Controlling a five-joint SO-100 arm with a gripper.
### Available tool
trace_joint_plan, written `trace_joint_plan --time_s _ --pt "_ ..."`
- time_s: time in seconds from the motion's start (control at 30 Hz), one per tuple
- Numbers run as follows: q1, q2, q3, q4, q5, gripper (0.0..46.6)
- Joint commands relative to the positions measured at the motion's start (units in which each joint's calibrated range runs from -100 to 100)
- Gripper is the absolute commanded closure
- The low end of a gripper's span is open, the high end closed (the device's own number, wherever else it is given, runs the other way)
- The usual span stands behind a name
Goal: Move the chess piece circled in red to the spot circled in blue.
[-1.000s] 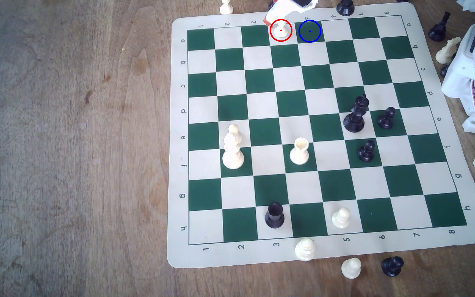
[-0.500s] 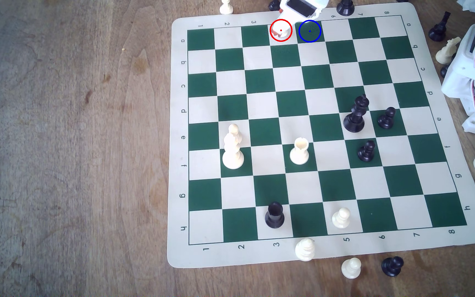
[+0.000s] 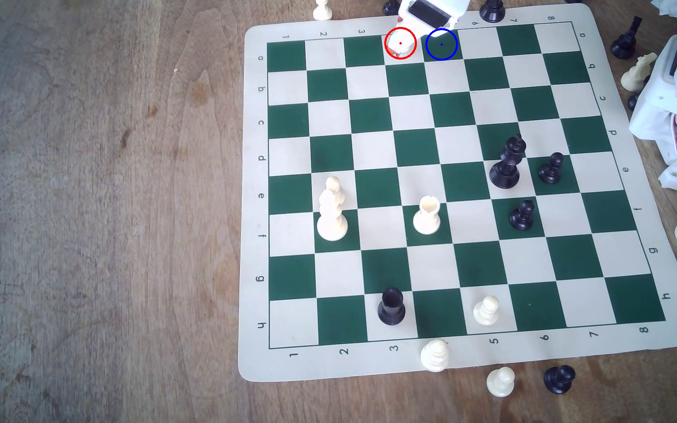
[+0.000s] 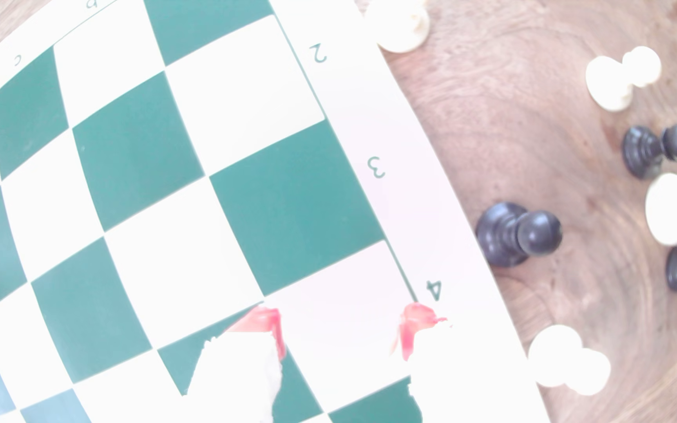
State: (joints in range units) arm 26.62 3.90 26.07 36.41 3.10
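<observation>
Gripper [image 4: 341,329] stood spread over the red-ringed square, pawn washed out between its red tips; misjudged closing could topple it.

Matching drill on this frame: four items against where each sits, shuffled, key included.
1. gripper
2. white rook
3. black rook
4. blue-ringed spot

A. cream square, row h
B. bare green square, row a
C. green square, row f
D. at the red-ringed square, jaws apart

Pairs: 1-D, 2-C, 3-A, 4-B
</observation>
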Motion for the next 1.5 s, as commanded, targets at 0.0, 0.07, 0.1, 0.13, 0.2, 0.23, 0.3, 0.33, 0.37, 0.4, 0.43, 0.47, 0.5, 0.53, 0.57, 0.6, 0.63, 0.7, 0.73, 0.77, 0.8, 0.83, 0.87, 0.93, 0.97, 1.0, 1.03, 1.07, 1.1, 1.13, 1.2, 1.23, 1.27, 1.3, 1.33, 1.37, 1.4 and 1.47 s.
trace_joint_plan --time_s 0.0,0.07,0.1,0.13,0.2,0.23,0.3,0.33,0.37,0.4,0.43,0.47,0.5,0.53,0.57,0.6,0.63,0.7,0.73,0.77,0.8,0.83,0.87,0.93,0.97,1.0,1.03,1.07,1.1,1.13,1.2,1.23,1.27,1.3,1.33,1.37,1.4,1.47 --pt "0.0 0.0 -0.7 -1.3 -0.1 30.6" --pt "0.0 0.2 -0.7 -1.4 -0.1 31.0" --pt "0.0 0.3 -0.6 -1.4 -0.1 31.1" --pt "0.0 0.3 -0.5 -1.4 -0.1 32.0" --pt "0.0 0.4 -0.4 -1.5 -0.1 32.2" --pt "0.1 0.4 -0.4 -1.8 -0.1 32.3" --pt "0.3 0.7 -0.4 -2.6 -0.1 32.3" --pt "0.4 0.8 -0.4 -2.8 -0.1 32.3" --pt "0.4 0.8 -0.4 -2.8 -0.1 32.3" --pt "0.5 0.8 -0.4 -2.8 -0.1 32.8" --pt "0.5 0.8 -0.4 -2.8 -0.1 33.1" --pt "0.5 0.8 -0.4 -2.8 -0.1 33.7" --pt "0.4 0.8 -0.3 -2.8 -0.1 34.4" --pt "0.3 0.8 -0.2 -2.8 -0.1 35.8" --pt "0.2 0.6 0.1 -2.8 -0.1 36.7" --pt "0.2 0.6 0.2 -2.8 -0.1 36.7" --pt "0.1 0.6 0.2 -2.8 -0.1 36.7" --pt "0.0 0.5 0.2 -2.8 -0.1 38.2" --pt "0.0 0.5 0.2 -2.8 -0.1 39.1" --pt "0.0 0.5 0.2 -2.8 -0.1 41.4" --pt "0.0 0.4 0.2 -2.8 -0.1 43.2" --pt "0.0 0.4 0.2 -2.8 -0.1 44.7" --pt "0.0 0.4 0.3 -2.8 -0.1 46.1" --pt "0.0 0.4 0.4 -2.8 -0.1 46.4" --pt "0.0 0.4 0.4 -2.8 -0.1 46.4" --pt "-0.1 0.4 0.5 -2.8 -0.1 46.4" --pt "-0.1 0.4 0.5 -2.8 -0.1 46.4" --pt "-0.1 0.4 0.5 -2.8 -0.1 46.4" --pt "-0.2 0.3 0.5 -2.8 -0.2 46.4" --pt "-0.3 -0.2 0.5 -2.8 -0.3 46.4" --pt "-0.3 -1.3 0.5 -2.8 -0.5 46.4" --pt "-0.3 -2.1 0.0 -2.7 -0.6 46.4" --pt "-0.1 -2.6 -0.9 -2.3 -0.8 46.4" --pt "0.2 -3.3 -4.6 0.6 -1.3 46.4" --pt "0.2 -3.6 -6.1 2.0 -1.5 46.4" --pt "0.2 -4.2 -7.2 3.1 -1.5 46.4" --pt "0.2 -5.1 -7.8 3.9 -1.5 46.4" --pt "-0.1 -8.5 -7.9 5.9 -1.5 46.4"
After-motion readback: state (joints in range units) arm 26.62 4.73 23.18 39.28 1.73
